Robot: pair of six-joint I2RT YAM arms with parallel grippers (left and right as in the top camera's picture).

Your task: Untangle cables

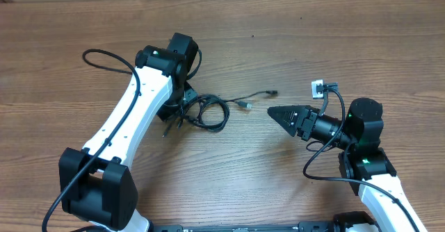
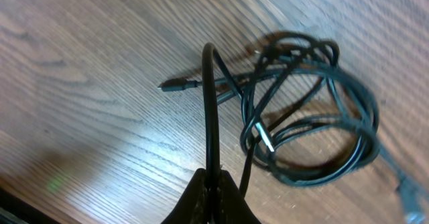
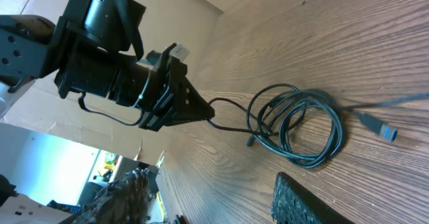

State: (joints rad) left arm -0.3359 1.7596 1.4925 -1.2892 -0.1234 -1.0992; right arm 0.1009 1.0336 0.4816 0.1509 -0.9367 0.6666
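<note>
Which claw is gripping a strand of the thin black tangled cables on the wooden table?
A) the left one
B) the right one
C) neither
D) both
A: in the left wrist view the left claw is pinched shut on a raised loop of the thin black tangled cables, while overhead the right claw points toward the bundle across a gap, touching none of it.

The wood-grain table carries a tangle of thin black cables, coiled just left of its middle. From the coil, two plug ends trail out toward two o'clock.
</note>
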